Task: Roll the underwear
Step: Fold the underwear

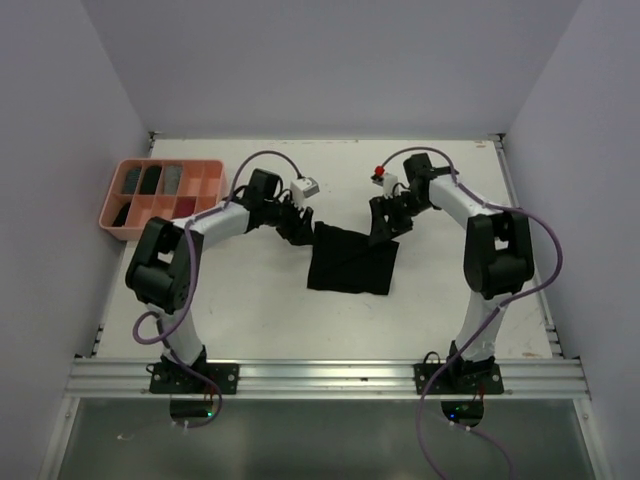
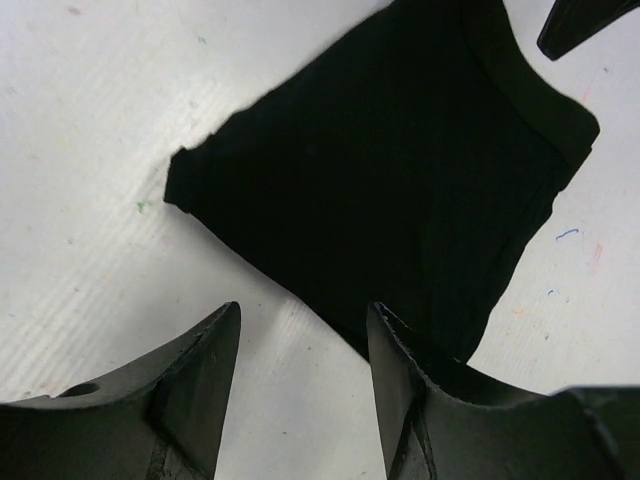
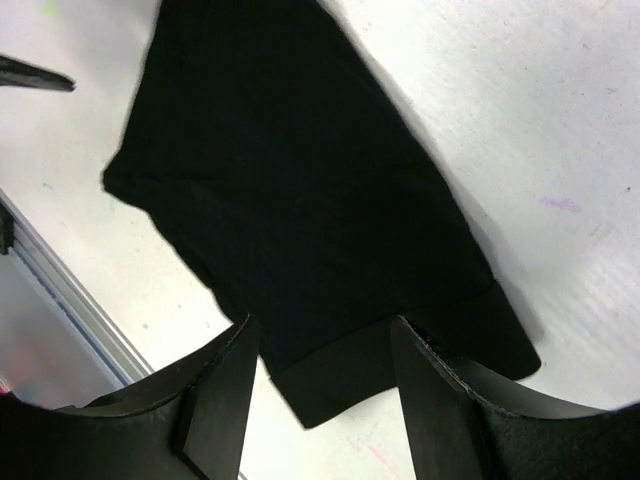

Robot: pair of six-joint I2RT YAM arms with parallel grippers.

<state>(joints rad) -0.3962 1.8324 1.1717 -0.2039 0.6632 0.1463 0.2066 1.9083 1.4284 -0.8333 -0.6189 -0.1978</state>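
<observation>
At the middle of the table (image 1: 250, 300) the black underwear (image 1: 350, 260) lies flat. The left gripper (image 1: 299, 230) hovers at its 10 o'clock corner, jaws spread and empty; the right gripper (image 1: 383, 232) at its 2 o'clock corner, jaws likewise spread, straddling the waistband edge

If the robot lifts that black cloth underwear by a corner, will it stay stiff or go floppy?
Probably floppy: the black cloth underwear lies limp and flat on the white table. It looks thin, so likely light.
</observation>
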